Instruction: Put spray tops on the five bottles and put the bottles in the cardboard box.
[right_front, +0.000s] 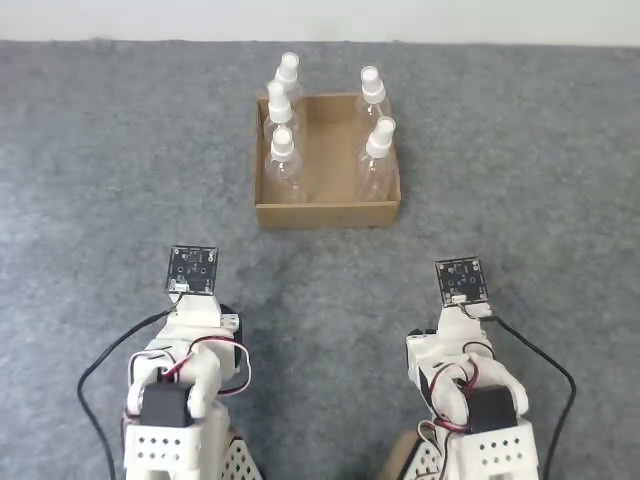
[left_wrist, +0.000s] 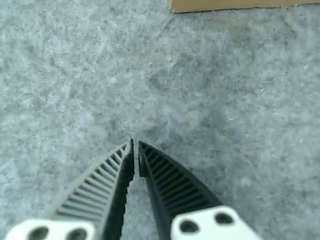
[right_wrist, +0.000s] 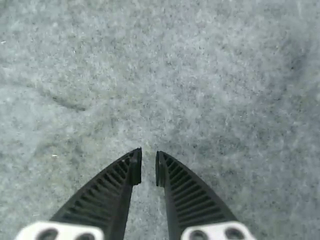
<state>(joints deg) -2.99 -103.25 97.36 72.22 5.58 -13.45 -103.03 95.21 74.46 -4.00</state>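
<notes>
Parked well back from the cardboard box (right_front: 328, 213), left pincer (left_wrist: 135, 145) closed and right pincer (right_wrist: 148, 167) all but closed on nothing, likely for want of work: five topped bottles (right_front: 283, 160) upright inside, rearmost perhaps just behind.

Three bottles (right_front: 283, 160) line the cardboard box (right_front: 330, 215) at its left side, two at its right, on the table (right_front: 100, 150).
</notes>
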